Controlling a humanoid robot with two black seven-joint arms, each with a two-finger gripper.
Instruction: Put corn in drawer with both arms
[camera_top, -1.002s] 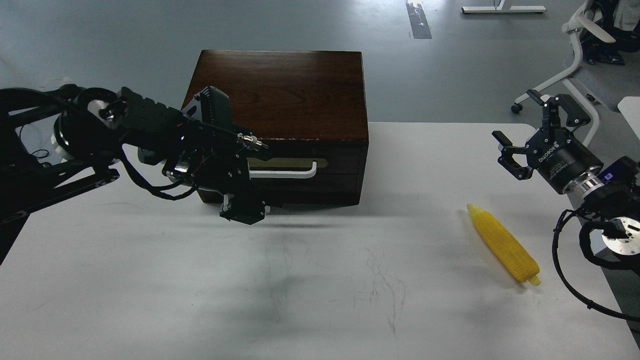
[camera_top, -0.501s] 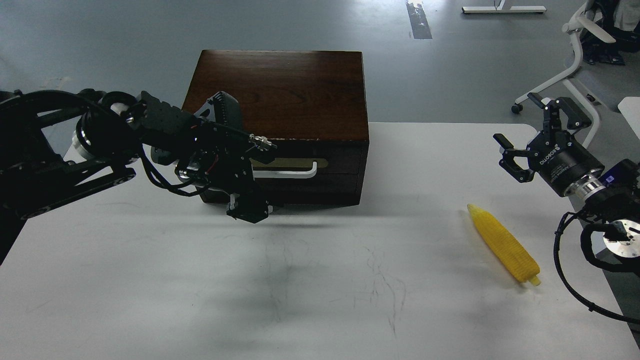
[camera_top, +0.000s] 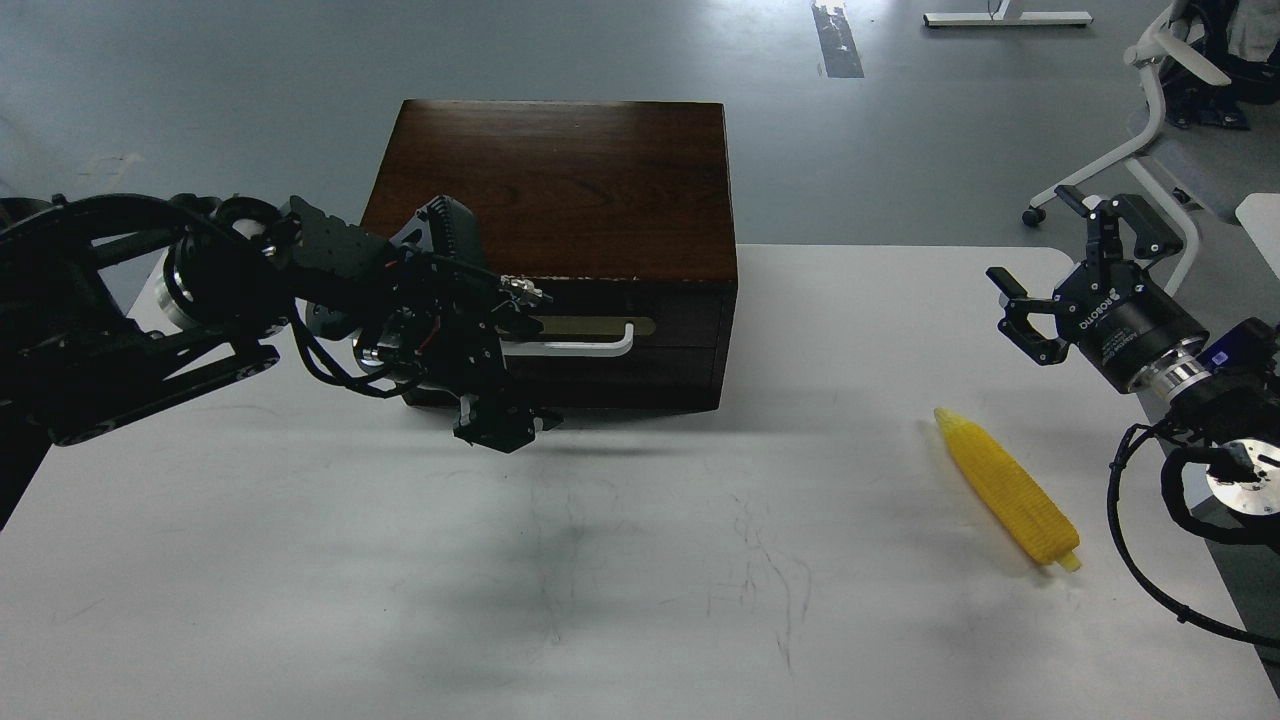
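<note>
The yellow corn lies on the white table at the right, pointed end away from me. The drawer is shut in the front of the dark wood cabinet, and its white bar handle shows. My left gripper is against the left part of the drawer front, at the handle's left end. Its fingers are dark and I cannot tell them apart. My right gripper hangs open and empty above the table, behind and to the right of the corn.
The white table spreads out in front of the cabinet. Its right edge runs close to my right arm. A white chair base stands on the grey floor at the back right.
My left arm has moved right and closer to the drawer front, toward the handle's left end. My right gripper has hardly moved. The corn has not moved.
</note>
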